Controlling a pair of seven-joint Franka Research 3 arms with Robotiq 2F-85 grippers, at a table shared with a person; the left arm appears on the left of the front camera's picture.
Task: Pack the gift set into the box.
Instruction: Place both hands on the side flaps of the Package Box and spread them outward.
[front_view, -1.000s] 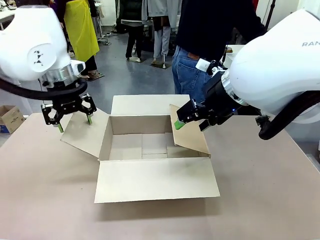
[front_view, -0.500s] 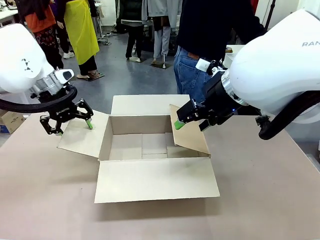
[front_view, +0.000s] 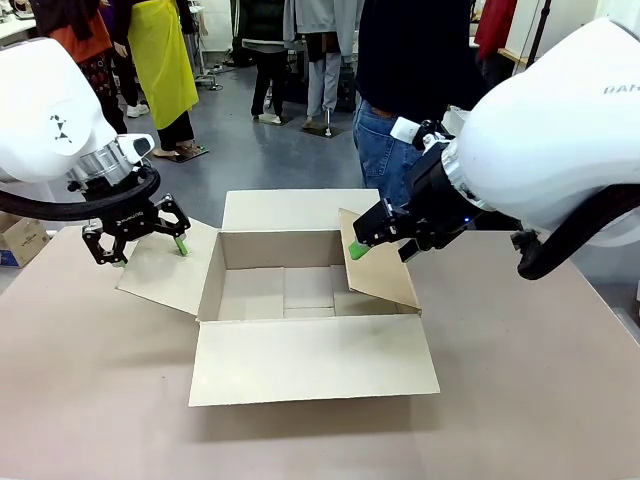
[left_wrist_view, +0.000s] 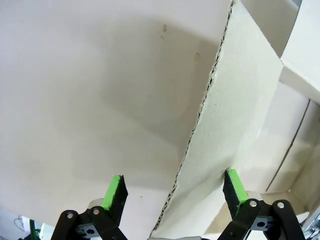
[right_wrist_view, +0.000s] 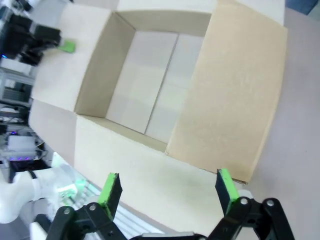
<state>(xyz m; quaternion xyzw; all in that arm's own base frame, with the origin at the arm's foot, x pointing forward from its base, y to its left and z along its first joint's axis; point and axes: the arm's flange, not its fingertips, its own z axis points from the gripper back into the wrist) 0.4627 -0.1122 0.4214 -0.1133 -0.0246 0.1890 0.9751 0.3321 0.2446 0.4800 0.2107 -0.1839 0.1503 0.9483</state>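
Note:
The box (front_view: 252, 248) is a large brown carton that stands open in the middle of the table with three flaps spread and the right flap leaning in over the opening. My left gripper (front_view: 148, 252) is open and straddles the outer edge of the left flap (front_view: 165, 270). In the left wrist view that flap's edge (left_wrist_view: 200, 125) runs between the green fingertips (left_wrist_view: 116, 190) of the left gripper (left_wrist_view: 175, 190). My right gripper (front_view: 382, 248) is open at the raised right flap (front_view: 385, 275). The right wrist view has the right gripper (right_wrist_view: 168, 186) above that flap (right_wrist_view: 235, 90), looking into the bare box (right_wrist_view: 97, 65). The gift set is out of view.
A person in jeans (front_view: 385, 140) stands at the table's far edge behind the box. A much smaller brown carton (front_view: 18, 238) sits off the table at far left. Bare tabletop (front_view: 520, 400) lies in front and to the right.
My left gripper has tilted in place at the outer edge of the left flap. The right gripper and the box have kept still.

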